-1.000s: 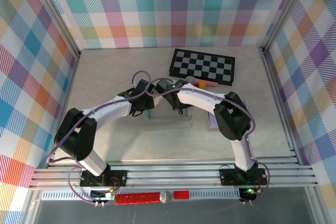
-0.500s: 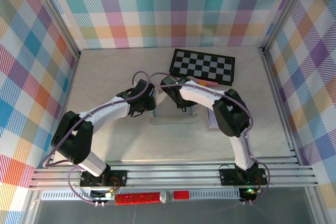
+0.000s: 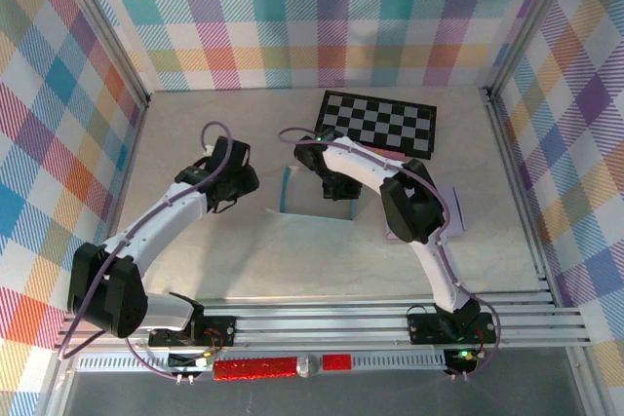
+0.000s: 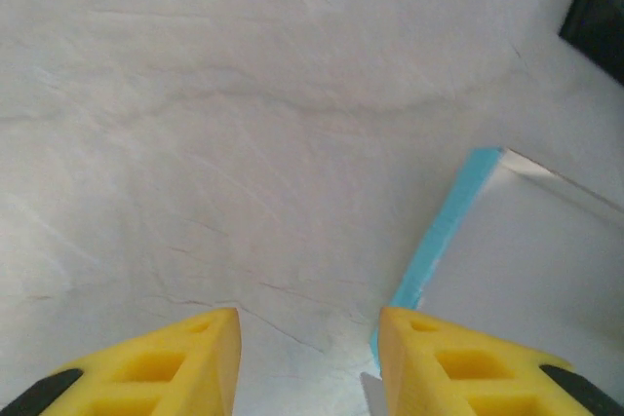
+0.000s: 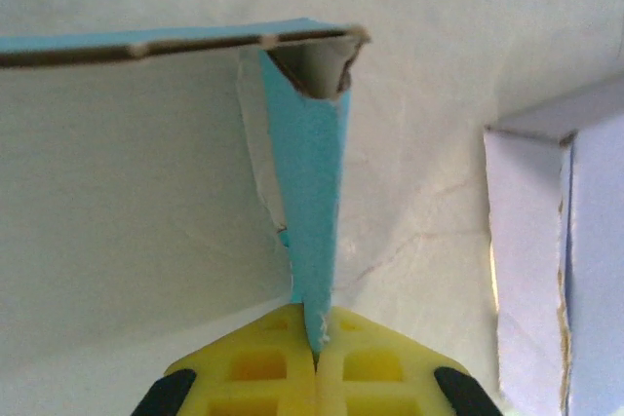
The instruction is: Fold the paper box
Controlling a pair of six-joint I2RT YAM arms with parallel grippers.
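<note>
Right claw [image 5: 315, 340] grips a flap of the paper box [image 5: 307, 172]; left claw [image 4: 307, 323] gapes beside it.

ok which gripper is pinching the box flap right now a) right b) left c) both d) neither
A: the right gripper is shut on the blue flap of the paper box, while the left gripper hangs open over the table beside it.

I count two robot arms, a left arm [image 3: 168, 211] and a right arm [image 3: 361, 161]; one blue-edged paper box [image 3: 312, 204]; one checkerboard [image 3: 375, 124]; one lavender carton [image 5: 585, 260].
</note>
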